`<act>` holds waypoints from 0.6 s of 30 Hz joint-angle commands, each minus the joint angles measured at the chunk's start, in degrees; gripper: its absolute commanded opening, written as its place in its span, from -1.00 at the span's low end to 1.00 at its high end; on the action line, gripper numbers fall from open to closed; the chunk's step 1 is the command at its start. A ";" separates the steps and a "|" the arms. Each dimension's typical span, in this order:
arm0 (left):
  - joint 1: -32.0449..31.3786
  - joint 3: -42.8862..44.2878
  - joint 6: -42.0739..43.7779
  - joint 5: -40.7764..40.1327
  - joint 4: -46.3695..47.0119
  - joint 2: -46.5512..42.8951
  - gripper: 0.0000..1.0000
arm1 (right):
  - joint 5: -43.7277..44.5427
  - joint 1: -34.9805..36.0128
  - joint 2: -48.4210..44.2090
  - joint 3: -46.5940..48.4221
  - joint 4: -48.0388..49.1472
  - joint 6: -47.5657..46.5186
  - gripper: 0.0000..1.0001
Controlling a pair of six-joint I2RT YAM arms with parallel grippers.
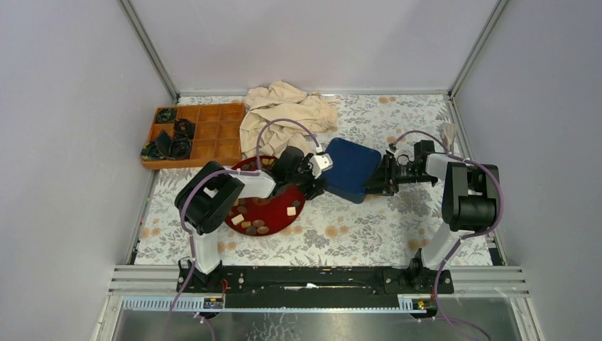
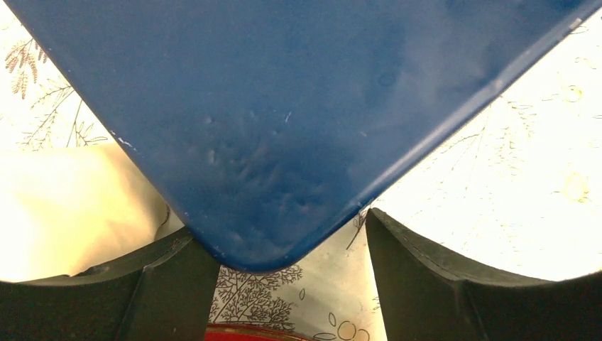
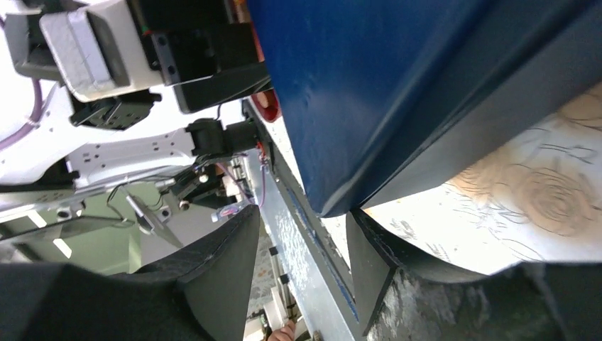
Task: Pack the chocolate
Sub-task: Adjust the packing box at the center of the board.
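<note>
Several chocolate pieces (image 1: 255, 226), dark brown, light brown and cream-white, lie on a red plate (image 1: 234, 219), partly hidden by my left arm. A dark blue box (image 1: 351, 169) rests on the floral cloth right of the plate. My left gripper (image 1: 321, 186) is open at the box's near left corner; in the left wrist view the box (image 2: 298, 106) has its corner between the open gripper (image 2: 278, 226) fingers. My right gripper (image 1: 370, 186) is open at the box's right side; in the right wrist view the gripper (image 3: 302, 213) stands under a corner of the box (image 3: 397, 92).
A wooden compartment tray (image 1: 213, 131) with dark paper cups stands at the back left. A crumpled cream cloth (image 1: 284, 110) lies behind the plate and shows in the left wrist view (image 2: 71, 206). The plate's rim (image 2: 255, 332) is just below my left fingers.
</note>
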 commanded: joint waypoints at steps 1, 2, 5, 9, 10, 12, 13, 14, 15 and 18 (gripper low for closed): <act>-3.19 0.29 0.04 8.54 5.14 0.58 0.53 | 0.97 -0.74 -0.27 1.84 2.71 -1.05 0.11; -3.14 0.29 0.06 8.63 5.14 0.54 0.53 | 1.96 -0.98 -0.15 1.93 2.91 -0.97 0.11; -3.19 0.29 0.12 8.69 5.14 0.53 0.53 | 4.75 -1.84 0.15 2.31 3.23 -1.07 0.13; -3.04 0.28 0.21 8.61 5.23 0.56 0.53 | 4.83 -3.43 0.95 2.95 5.24 0.36 0.15; -3.02 0.29 0.21 8.64 5.23 0.60 0.53 | 4.54 -3.64 1.15 3.35 5.65 0.48 0.16; -2.93 0.39 0.29 8.55 5.16 0.65 0.54 | 4.28 -3.79 1.50 4.17 7.22 1.14 0.17; -2.86 0.53 0.34 8.48 5.00 0.71 0.54 | 4.06 -3.79 1.75 4.44 8.19 1.75 0.18; -2.78 0.73 0.38 8.42 4.85 0.75 0.54 | 3.85 -3.79 2.06 4.79 8.88 2.24 0.18; -2.76 0.78 0.43 8.50 4.73 0.85 0.54 | 3.80 -3.79 2.49 5.10 9.26 2.54 0.18; -2.60 1.19 0.47 8.53 4.47 1.02 0.54 | 3.71 -3.79 3.59 5.97 9.63 2.78 0.17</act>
